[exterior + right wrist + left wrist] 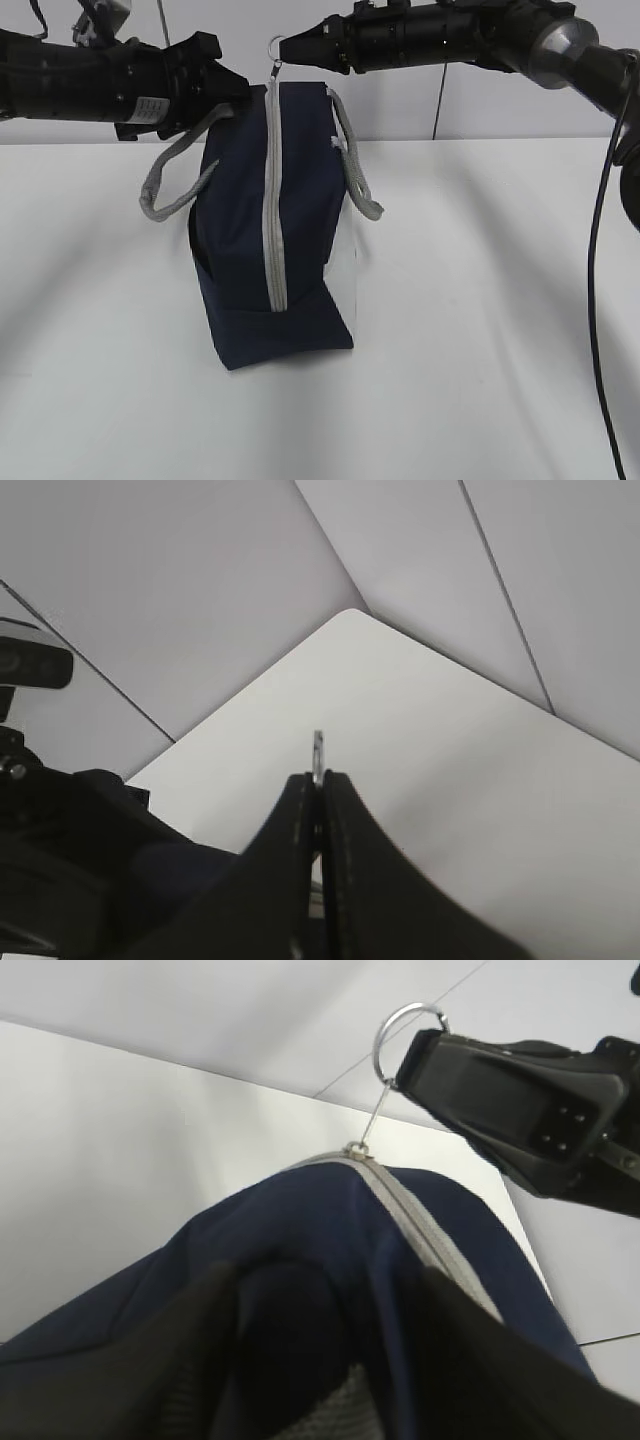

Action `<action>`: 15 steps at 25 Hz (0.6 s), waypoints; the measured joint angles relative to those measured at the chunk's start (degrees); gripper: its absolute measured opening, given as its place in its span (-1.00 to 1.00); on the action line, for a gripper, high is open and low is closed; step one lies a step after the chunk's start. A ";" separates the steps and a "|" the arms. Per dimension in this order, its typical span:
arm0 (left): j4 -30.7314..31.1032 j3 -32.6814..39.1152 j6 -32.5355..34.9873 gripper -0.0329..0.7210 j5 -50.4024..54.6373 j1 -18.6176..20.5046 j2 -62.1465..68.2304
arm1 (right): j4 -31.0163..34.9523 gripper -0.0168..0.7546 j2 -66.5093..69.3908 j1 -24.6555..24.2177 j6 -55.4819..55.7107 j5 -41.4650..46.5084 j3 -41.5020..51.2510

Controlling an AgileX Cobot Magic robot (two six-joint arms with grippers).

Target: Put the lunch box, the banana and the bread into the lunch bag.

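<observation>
The navy-blue lunch bag [240,250] stands on the white table, its grey zipper [272,200] running closed along the top toward me. My right gripper [290,50] is shut on the zipper's metal pull ring [277,45] at the bag's far top end. The ring also shows in the left wrist view [400,1030] and edge-on between the pads in the right wrist view [318,748]. My left gripper [232,100] is closing on a fold of the bag's navy fabric [320,1310] at the top left. The lunch box, banana and bread are out of view.
Grey webbing handles hang off the bag's left side [170,185] and right side [355,170]. A black cable [597,300] hangs at the right. The white table [480,300] spreads around the bag, with a grey wall behind it.
</observation>
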 joint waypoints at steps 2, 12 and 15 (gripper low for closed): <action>-0.71 0.00 0.00 0.08 -0.20 -0.17 0.27 | 0.00 -1.00 0.00 0.00 0.00 0.00 0.00; -2.00 0.00 0.00 -0.61 -0.84 -0.30 0.31 | -0.04 -1.00 0.00 0.00 0.00 0.00 0.00; -2.00 0.00 0.00 -0.78 -0.84 -0.31 0.31 | -0.04 -1.00 0.00 0.00 0.00 0.08 0.00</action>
